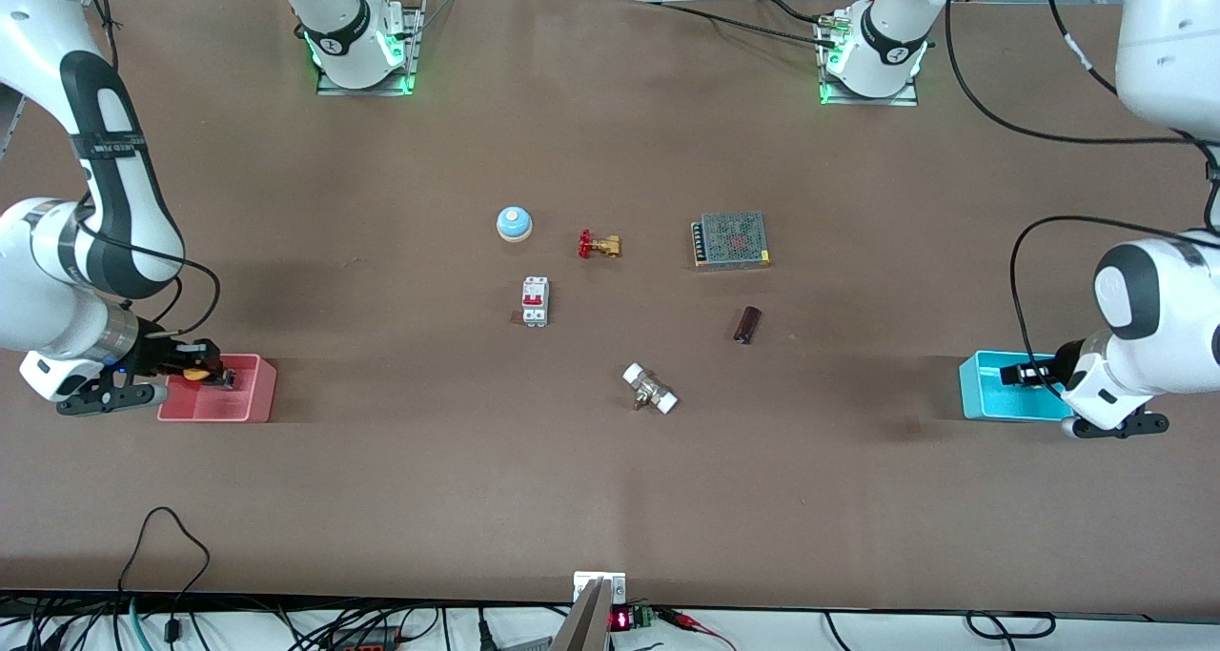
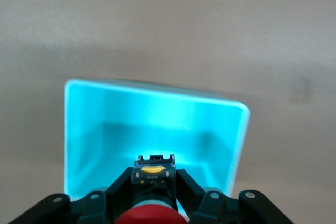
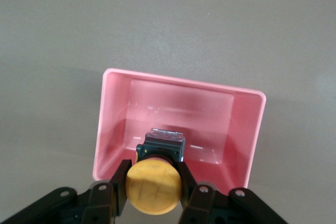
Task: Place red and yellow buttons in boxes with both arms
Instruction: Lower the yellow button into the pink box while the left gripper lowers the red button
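One bare brown table [image 1: 610,498] — cable-fringed

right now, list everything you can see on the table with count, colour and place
pink plastic bin: 1, pink, right arm's end of the table
cyan plastic bin: 1, cyan, left arm's end
yellow-capped push-button: 1, orange-yellow cap, black body, held over the pink bin
red-capped push-button: 1, red cap, black body, held over the cyan bin
blue dome bell: 1, blue, mid-table
brass valve: 1, brass with red handle, beside the bell
grey mesh-topped box: 1, grey, beside the valve
white breaker switch: 1, white and red, nearer the camera than the bell
dark cylinder: 1, dark brown
white-ended metal fitting: 1
right gripper: fingers shut on the yellow button
left gripper: fingers shut on the red button
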`<action>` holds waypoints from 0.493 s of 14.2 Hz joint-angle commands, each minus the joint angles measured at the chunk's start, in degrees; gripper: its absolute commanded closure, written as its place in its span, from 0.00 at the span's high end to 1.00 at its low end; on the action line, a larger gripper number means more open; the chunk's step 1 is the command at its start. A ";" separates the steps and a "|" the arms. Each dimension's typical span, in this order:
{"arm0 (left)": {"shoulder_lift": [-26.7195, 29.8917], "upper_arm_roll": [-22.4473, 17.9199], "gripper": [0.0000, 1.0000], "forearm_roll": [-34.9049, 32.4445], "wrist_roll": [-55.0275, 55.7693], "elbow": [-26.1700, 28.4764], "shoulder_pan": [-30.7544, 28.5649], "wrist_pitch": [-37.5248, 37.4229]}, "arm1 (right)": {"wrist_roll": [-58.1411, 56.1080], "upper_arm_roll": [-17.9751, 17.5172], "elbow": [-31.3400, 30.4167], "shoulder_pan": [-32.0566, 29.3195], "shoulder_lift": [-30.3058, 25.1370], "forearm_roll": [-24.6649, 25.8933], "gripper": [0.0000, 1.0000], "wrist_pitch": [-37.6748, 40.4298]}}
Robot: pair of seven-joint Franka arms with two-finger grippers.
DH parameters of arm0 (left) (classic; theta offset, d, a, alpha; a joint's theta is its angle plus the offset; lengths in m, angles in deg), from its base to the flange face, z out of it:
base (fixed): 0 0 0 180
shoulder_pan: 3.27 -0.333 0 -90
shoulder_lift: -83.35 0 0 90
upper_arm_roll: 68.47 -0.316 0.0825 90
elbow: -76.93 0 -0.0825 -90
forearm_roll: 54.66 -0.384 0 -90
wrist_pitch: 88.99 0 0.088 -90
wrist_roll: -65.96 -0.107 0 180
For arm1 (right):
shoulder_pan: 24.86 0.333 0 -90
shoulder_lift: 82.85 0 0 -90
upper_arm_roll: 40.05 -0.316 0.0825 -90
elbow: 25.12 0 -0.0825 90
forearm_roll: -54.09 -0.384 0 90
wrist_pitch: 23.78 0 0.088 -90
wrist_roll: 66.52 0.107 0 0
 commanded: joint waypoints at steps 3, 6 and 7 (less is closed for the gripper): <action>-1.82 0.77 0.13 0.34 -1.78 -1.91 -0.65 0.52 | -2.29 -0.24 1.35 -0.60 2.66 -0.98 0.27 -2.82; -2.52 0.95 0.13 2.00 -3.87 -1.30 -0.74 0.87 | -2.29 -0.24 1.35 -0.69 3.63 -0.98 0.27 -4.23; -2.87 0.94 0.13 3.40 -4.93 -1.04 -0.91 1.57 | -2.29 -0.24 1.35 -0.69 3.90 -0.89 0.27 -4.58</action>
